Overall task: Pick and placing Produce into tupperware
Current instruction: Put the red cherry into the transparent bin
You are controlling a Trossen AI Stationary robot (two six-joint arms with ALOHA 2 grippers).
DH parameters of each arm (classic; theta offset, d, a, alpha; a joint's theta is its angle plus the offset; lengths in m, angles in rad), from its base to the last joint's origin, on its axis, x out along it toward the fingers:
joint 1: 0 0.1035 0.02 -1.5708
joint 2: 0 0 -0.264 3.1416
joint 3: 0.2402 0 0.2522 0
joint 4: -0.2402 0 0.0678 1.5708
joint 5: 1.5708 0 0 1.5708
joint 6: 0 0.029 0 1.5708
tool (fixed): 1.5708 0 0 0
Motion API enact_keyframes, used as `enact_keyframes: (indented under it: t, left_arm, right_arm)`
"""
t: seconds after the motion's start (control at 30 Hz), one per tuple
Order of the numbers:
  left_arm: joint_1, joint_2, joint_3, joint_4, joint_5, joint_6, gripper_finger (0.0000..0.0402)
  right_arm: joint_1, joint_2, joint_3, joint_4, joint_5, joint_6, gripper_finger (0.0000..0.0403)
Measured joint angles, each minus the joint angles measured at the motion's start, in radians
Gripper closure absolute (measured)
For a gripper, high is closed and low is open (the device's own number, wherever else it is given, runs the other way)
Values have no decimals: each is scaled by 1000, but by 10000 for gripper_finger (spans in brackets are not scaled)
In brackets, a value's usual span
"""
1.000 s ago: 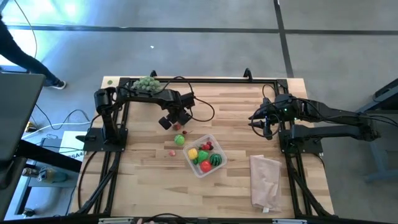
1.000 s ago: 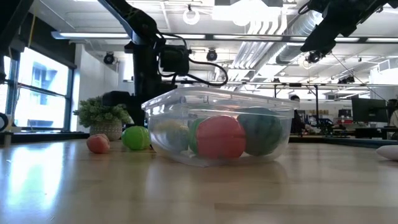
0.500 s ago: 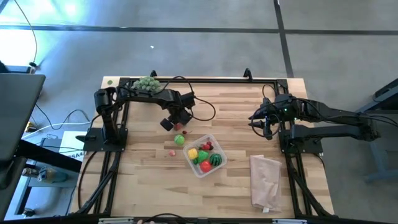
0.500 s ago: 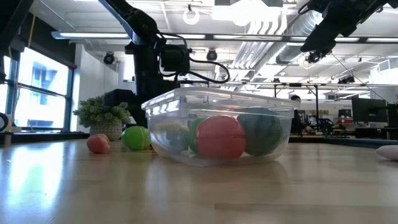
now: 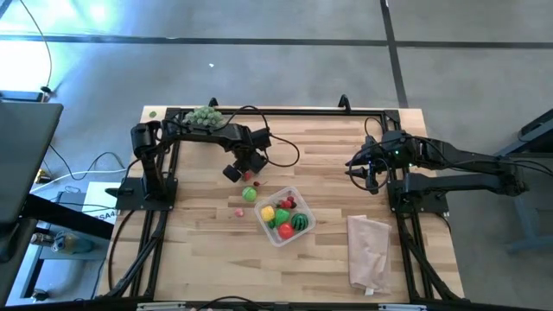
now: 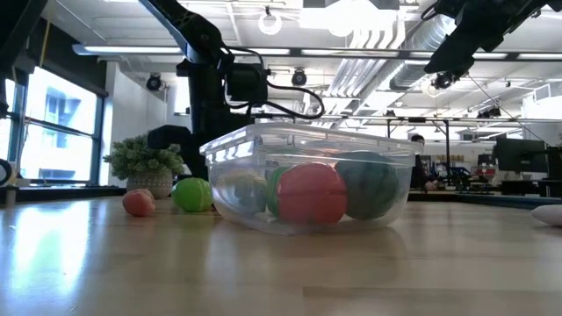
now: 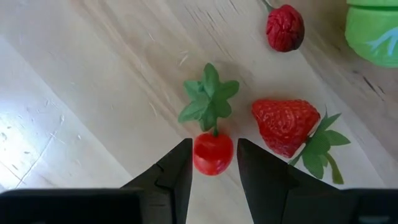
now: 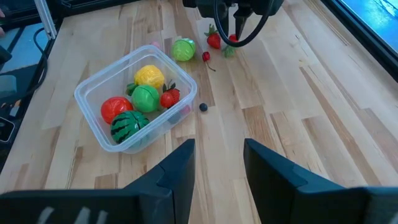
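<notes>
Left gripper [image 7: 212, 167], fingers apart around a small red leafy-stemmed tomato [image 7: 212, 152] on the wooden surface [image 5: 328, 168]; clear squarish tupperware [image 5: 306, 207], at its 5 o'clock, holds several fruits; others remain outside. Right gripper [image 8: 219, 163] waits, fingers released.

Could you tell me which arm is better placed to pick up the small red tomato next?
The left. Its gripper is open with the tomato between its fingers, beside the strawberry. The right gripper hangs over the table's far right side, well away from the loose produce and the container.
</notes>
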Motion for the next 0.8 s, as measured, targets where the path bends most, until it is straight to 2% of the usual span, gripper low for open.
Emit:
enact_keyframes:
  t: [0.3,0.6,0.8]
  left_arm:
    - [1,0,0,-1,-7,-55,276]
    - [0,0,0,18,-8,-51,192]
    - [1,0,0,23,-8,-49,173]
  right_arm:
    - [0,0,0,0,0,0,274]
    - [0,0,0,0,0,0,274]
    - [0,0,0,0,0,0,274]
